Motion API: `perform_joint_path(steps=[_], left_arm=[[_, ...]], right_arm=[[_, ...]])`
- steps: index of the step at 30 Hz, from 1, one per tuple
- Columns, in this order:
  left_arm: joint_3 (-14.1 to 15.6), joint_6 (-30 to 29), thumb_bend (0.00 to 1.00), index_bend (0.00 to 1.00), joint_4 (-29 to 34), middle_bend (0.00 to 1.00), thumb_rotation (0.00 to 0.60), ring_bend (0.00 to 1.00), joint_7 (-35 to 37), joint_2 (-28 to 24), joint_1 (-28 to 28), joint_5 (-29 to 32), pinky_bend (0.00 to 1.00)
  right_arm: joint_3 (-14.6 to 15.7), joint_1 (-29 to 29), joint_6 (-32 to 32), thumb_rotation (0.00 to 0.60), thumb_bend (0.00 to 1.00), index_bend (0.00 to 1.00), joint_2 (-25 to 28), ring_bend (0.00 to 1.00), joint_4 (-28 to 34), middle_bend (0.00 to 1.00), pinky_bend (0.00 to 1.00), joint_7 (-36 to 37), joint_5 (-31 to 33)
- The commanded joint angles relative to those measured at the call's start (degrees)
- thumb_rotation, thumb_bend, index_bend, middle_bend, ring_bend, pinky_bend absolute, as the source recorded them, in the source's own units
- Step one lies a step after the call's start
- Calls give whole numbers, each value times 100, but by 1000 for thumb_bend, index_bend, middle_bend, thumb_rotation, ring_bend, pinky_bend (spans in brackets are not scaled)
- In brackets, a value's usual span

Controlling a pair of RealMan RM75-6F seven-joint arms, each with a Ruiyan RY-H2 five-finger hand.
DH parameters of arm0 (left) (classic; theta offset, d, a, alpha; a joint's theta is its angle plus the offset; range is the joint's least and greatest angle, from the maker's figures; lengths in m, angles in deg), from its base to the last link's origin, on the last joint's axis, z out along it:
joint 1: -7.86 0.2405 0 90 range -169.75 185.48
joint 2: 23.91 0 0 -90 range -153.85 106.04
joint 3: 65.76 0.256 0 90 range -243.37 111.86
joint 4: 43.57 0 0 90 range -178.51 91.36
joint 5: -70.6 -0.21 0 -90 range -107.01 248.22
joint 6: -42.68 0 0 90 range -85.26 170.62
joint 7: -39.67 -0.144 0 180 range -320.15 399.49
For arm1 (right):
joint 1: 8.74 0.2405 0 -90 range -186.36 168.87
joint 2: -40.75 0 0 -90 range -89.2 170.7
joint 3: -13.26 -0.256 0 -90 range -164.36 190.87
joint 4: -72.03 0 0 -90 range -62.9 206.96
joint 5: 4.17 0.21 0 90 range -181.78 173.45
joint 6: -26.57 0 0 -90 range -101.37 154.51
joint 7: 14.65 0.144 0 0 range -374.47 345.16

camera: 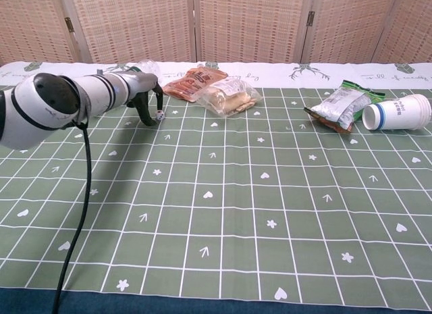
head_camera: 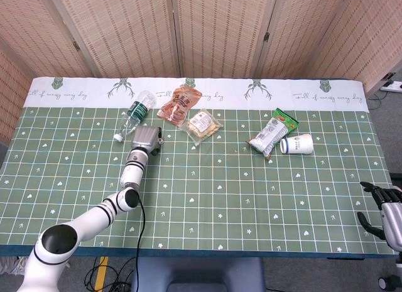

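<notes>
My left hand [camera: 145,98] is on the far left part of the table, its fingers curled down around a small white die [camera: 159,115] that lies on the green cloth. A dark fingertip stands on either side of the die; whether they pinch it I cannot tell. In the head view the die shows between the left hand's fingertips. A lying water bottle [head_camera: 135,113] is just behind this hand. My right hand [head_camera: 383,211] hangs off the table's near right corner, fingers apart, holding nothing.
A red snack bag [camera: 196,81] and a clear bread packet [camera: 229,94] lie right of the die. Far right lie a silver and green packet pile [camera: 343,101] and a tipped paper cup [camera: 398,113]. Folding screens stand behind the table.
</notes>
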Motion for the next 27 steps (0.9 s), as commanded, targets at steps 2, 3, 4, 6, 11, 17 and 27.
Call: perform_joint_path(steps=[2,3,4,6,11,17,27], left_arm=[[8,50,336,414,15,1000,600,879,-24,-8,9,45,931],[9,55,343,416,24,1000,600,879,-33,-14,7,58,931],[7,57,352,421,39,1000,600,880,-36,-23,5,68,931],[-6,37,364,433,97,1000,600,880,-15,-51,7,67,931],[-16,9,386,470,330,1000,600,879,108,-165,47,-4,931],[21,-46,385,471,399,1000,600,879,108,-166,24,12,931],[52,-42,385,518,212,1000,600,880,50,-51,-52,90,931]], right_arm=[[2,1,14,600,249,226,-5,324,-11,326,267,4,3],[0,1,12,600,249,226,-6,324,-12,326,267,4,2],[-3,-1,7,600,249,225,-5,324,-13,326,267,4,0],[-2,-6,-5,600,249,226,-2,324,-12,326,267,7,-11],[1,-25,-17,600,249,225,-6,324,-31,326,267,34,-7],[-4,-30,-12,600,248,226,-13,324,-67,326,267,73,-1],[-5,-58,-21,600,249,226,-14,324,-85,326,267,91,26]])
